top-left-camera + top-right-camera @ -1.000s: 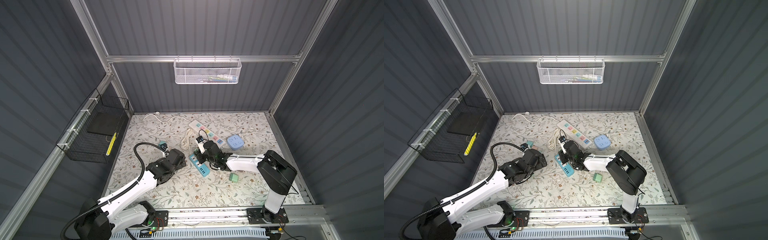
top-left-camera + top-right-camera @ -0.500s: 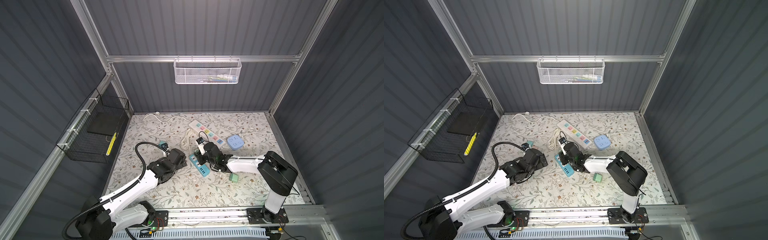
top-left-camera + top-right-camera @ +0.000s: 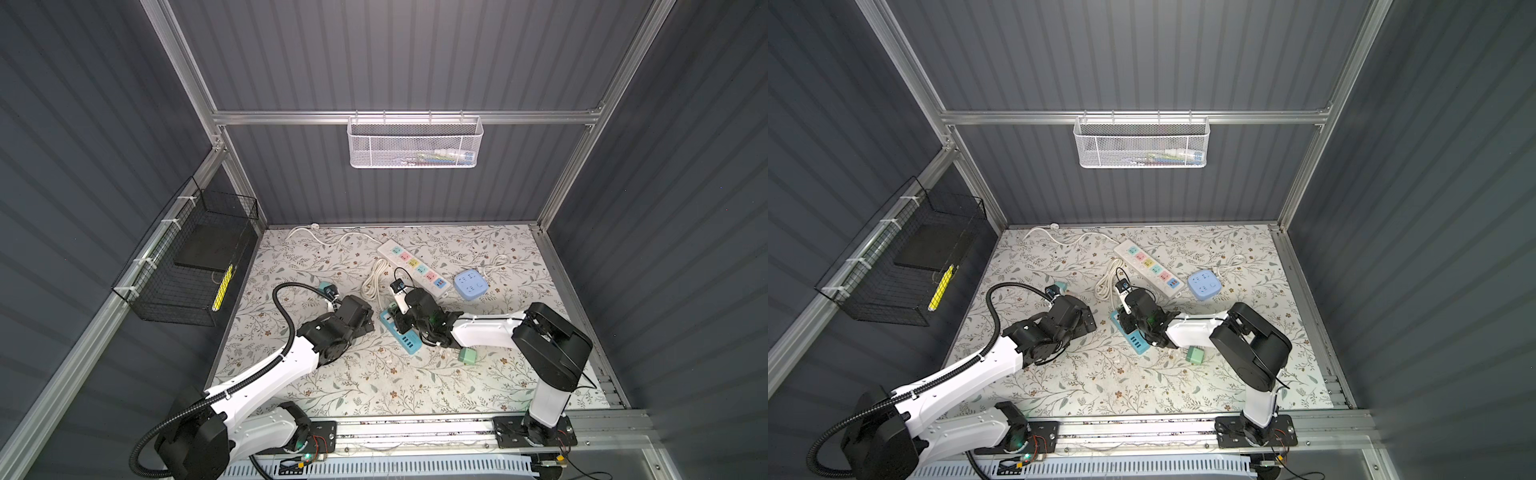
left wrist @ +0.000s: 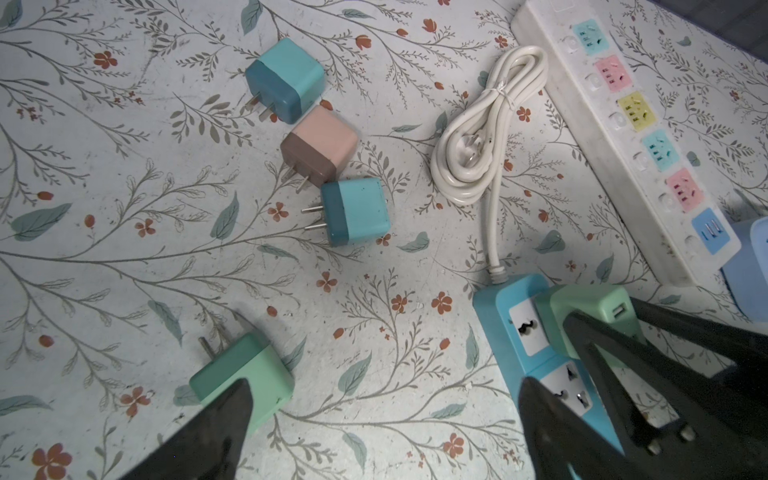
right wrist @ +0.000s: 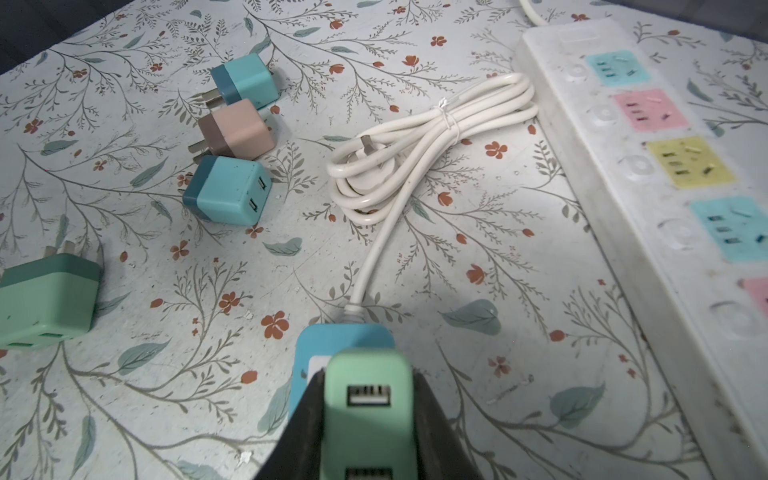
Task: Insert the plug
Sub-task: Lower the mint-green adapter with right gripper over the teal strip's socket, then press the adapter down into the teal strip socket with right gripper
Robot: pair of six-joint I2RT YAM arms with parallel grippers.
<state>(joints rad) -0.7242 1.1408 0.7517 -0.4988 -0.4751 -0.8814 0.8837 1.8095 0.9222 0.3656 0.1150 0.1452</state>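
Two tools: right tool (image 5: 368, 415) clamped on plug (image 5: 365, 370) at blue strip (image 5: 332, 336), moved slightly toward the front; left tool (image 4: 384, 382) apart, shifted slightly right toward strip. Near counter (image 3: 374, 386) open; strip off edges.

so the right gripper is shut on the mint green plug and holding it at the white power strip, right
Wrong strip. The right gripper is shut on the mint green plug and holding it at the blue power strip; the white power strip lies apart, as the right wrist view shows.
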